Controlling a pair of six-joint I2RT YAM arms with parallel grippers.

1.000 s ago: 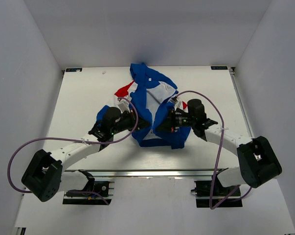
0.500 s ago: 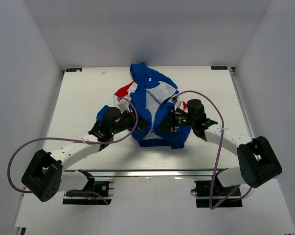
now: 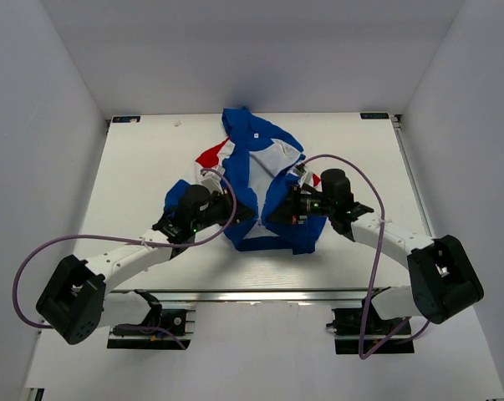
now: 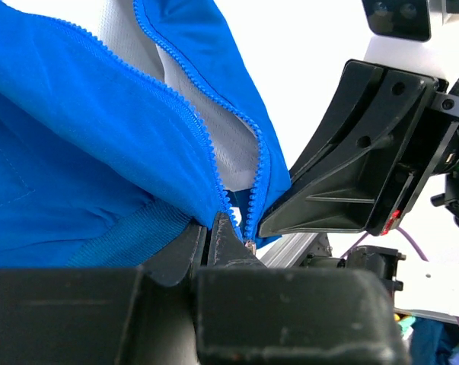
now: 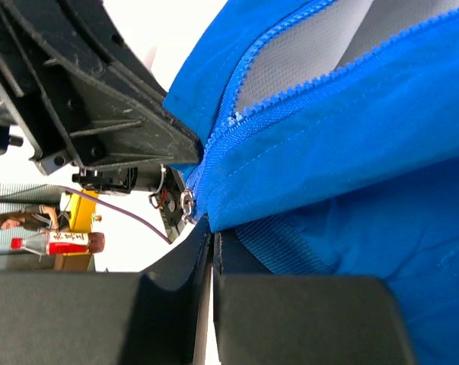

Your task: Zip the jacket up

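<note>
Scarcely moved, left hand [image 3: 237,215] and right hand [image 3: 273,216] stay clenched on the hem of the jacket [image 3: 245,134].

I see the jacket [image 3: 256,180] lying in the middle of the table [image 3: 134,167]. My left gripper [image 3: 235,213] is at its near edge on the left, my right gripper [image 3: 272,215] on the right, with the zipper [image 5: 233,118] between them

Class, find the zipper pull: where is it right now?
In the right wrist view, the zipper pull sits at the jacket's bottom hem, left of centre, just up-left of the right pincer.
</note>
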